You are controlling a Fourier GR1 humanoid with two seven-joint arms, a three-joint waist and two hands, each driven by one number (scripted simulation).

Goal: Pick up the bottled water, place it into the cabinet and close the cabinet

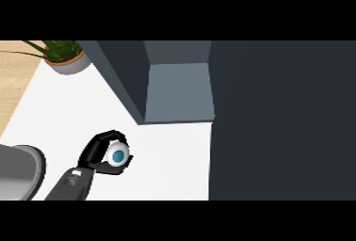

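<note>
One water bottle (118, 156) (blue cap), one hand (94, 155), one cabinet (177, 89), one potted plant (64, 56)

Left hand (97, 150) around bottled water (118, 156)

**Desk surface: condition and contents**

White desk (167, 155) runs from the far left corner toward the lower edge. A potted plant (66, 59) in a grey pot stands at the far left corner. A grey rounded object (20, 172), partly cut off, sits at the near left. The dark cabinet (173, 89) bounds it on the right.
</note>
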